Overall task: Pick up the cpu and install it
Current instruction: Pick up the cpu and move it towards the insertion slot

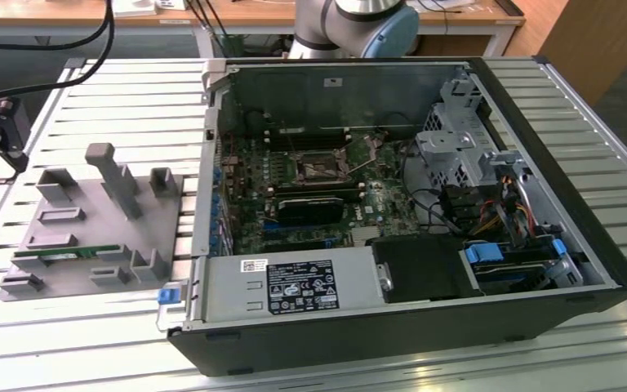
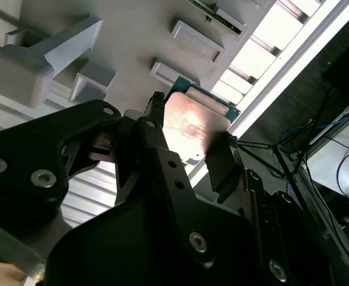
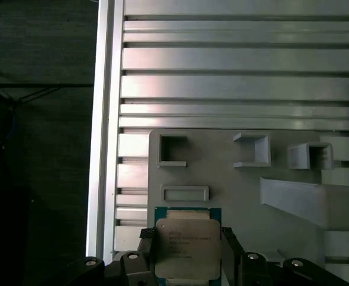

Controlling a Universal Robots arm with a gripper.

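The hand [image 3: 187, 238] is clamped on the cpu [image 3: 187, 253], a finger on each opposite side, seemingly to keep the flat chip level, at the grey tray's [image 3: 240, 196] edge on the slatted bench [image 3: 222, 59].

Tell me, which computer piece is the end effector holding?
The cpu, the flat silver square gripped by the end effector; the long green memory stick lies on the grey tray.
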